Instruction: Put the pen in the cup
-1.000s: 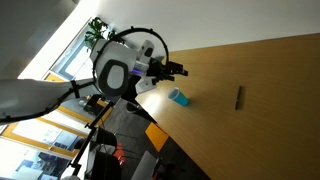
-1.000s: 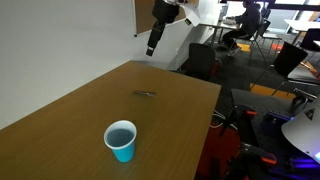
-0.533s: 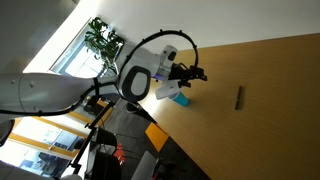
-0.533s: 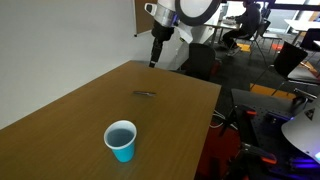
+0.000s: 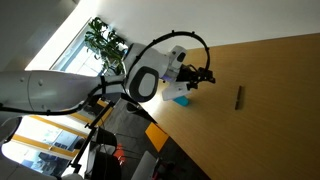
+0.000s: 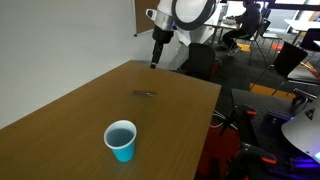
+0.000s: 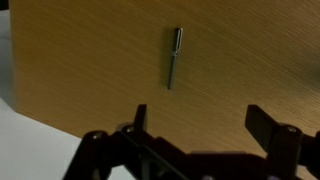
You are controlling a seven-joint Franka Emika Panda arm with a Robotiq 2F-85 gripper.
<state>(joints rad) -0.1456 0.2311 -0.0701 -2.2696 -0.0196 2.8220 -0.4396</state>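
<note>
The pen, a thin dark stick, lies flat on the wooden table; it also shows in both exterior views. The light-blue cup stands upright near the table's front edge; in an exterior view the cup is partly behind the arm. My gripper is open and empty, hovering above the table with the pen ahead of its fingers. In the exterior views the gripper is up in the air, apart from both things.
The wooden table has an edge near the cup. Office chairs and desks stand beyond the table. A potted plant stands by the window behind the arm.
The arm has swung out over the table toward the pen and dropped a little lower. The pen and cup have not moved.
</note>
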